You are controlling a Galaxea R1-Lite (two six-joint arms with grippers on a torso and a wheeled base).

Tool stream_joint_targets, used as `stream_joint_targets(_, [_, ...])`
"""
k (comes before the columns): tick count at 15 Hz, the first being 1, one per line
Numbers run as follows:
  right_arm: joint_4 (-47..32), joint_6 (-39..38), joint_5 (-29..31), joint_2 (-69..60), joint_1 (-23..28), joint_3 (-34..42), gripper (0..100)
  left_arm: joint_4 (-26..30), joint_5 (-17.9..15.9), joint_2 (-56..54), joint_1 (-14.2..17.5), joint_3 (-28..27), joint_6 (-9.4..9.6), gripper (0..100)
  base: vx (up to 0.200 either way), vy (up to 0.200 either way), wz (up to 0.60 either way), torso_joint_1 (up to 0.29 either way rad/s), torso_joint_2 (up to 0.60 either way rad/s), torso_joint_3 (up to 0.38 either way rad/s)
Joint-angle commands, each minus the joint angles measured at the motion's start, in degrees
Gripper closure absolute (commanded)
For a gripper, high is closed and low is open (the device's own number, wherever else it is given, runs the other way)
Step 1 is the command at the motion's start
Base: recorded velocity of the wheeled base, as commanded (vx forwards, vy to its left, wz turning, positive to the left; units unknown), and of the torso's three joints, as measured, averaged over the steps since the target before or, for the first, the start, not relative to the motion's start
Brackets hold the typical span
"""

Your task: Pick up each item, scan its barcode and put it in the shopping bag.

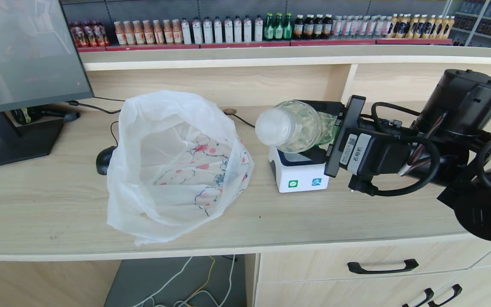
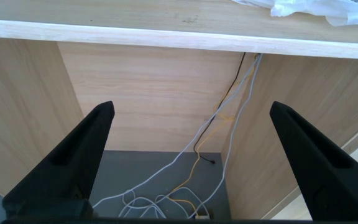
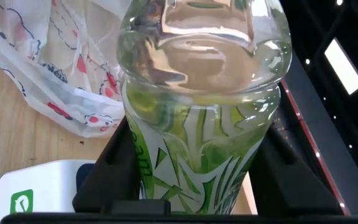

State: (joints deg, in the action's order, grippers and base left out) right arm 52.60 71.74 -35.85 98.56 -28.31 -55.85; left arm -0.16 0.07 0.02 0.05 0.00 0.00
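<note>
A clear plastic bottle (image 1: 292,125) with a green label is held roughly upright in my right gripper (image 1: 328,123), which is shut on it. The bottle hangs just above the white barcode scanner (image 1: 298,177) on the counter. In the right wrist view the bottle (image 3: 204,106) sits between the black fingers (image 3: 104,174), over the scanner (image 3: 36,193). The white shopping bag (image 1: 177,166) stands open on the counter, to the left of the scanner. My left gripper (image 2: 191,162) is open and holds nothing, low below the counter's front edge.
A monitor (image 1: 24,51) on a black stand sits at the counter's left, with a black mouse (image 1: 104,160) to the left of the bag. Shelves of bottles (image 1: 262,27) line the back. Drawers (image 1: 382,266) lie under the counter at the right. Loose cables (image 2: 185,186) hang beneath it.
</note>
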Motion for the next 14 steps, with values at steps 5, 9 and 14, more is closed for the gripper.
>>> stream_joint_targets(5, [0.0,-0.1,0.2,1.2,0.0,0.0,100,0.0,0.0,0.0,0.0,0.0,0.0,0,0.0,0.0,0.0,0.0,0.0,0.0])
stream_joint_targets(9, [0.0,-0.2,0.3,1.5,-0.1,-0.4,100,0.0,0.0,0.0,0.0,0.0,0.0,0,0.0,0.0,0.0,0.0,0.0,0.0])
stream_joint_targets(14, [0.0,-0.1,0.3,1.6,-0.1,-0.2,100,0.0,0.0,0.0,0.0,0.0,0.0,0,0.0,0.0,0.0,0.0,0.0,0.0])
